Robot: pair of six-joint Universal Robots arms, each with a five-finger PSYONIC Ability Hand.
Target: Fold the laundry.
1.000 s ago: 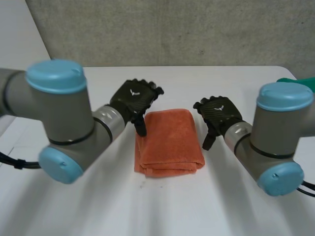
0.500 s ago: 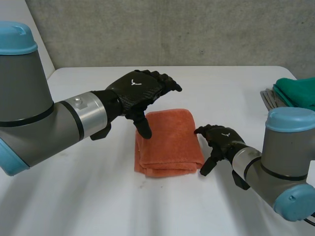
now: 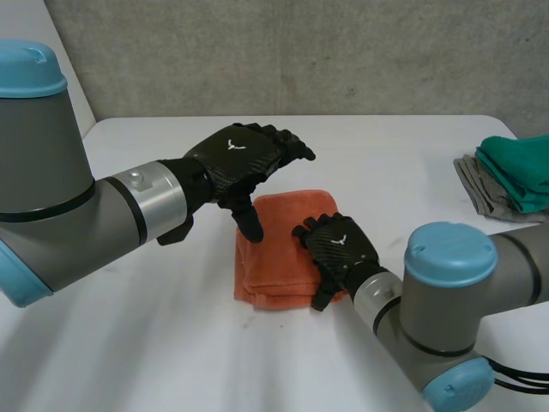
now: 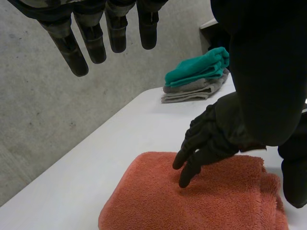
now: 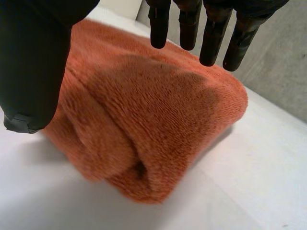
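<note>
An orange towel [image 3: 287, 232], folded into a thick rectangle, lies in the middle of the white table [image 3: 154, 343]. My left hand [image 3: 240, 163] hovers open above the towel's far left part, fingers spread and thumb pointing down. My right hand [image 3: 339, 251] is open over the towel's near right part. In the left wrist view its fingertips [image 4: 186, 178] point down onto the towel [image 4: 158, 201], beneath my left hand's fingers [image 4: 91, 38]. In the right wrist view the straight fingers [image 5: 211, 33] hang over the towel's rolled fold [image 5: 158, 105], with nothing pinched.
A green folded cloth [image 3: 519, 163] lies on a grey one [image 3: 476, 184] at the table's far right edge; the same stack [image 4: 201, 72] shows in the left wrist view. A grey wall stands behind the table.
My right hand has swung in from the towel's right side onto its near right part. My left hand rose off the towel's left edge a second ago and has since held still.
</note>
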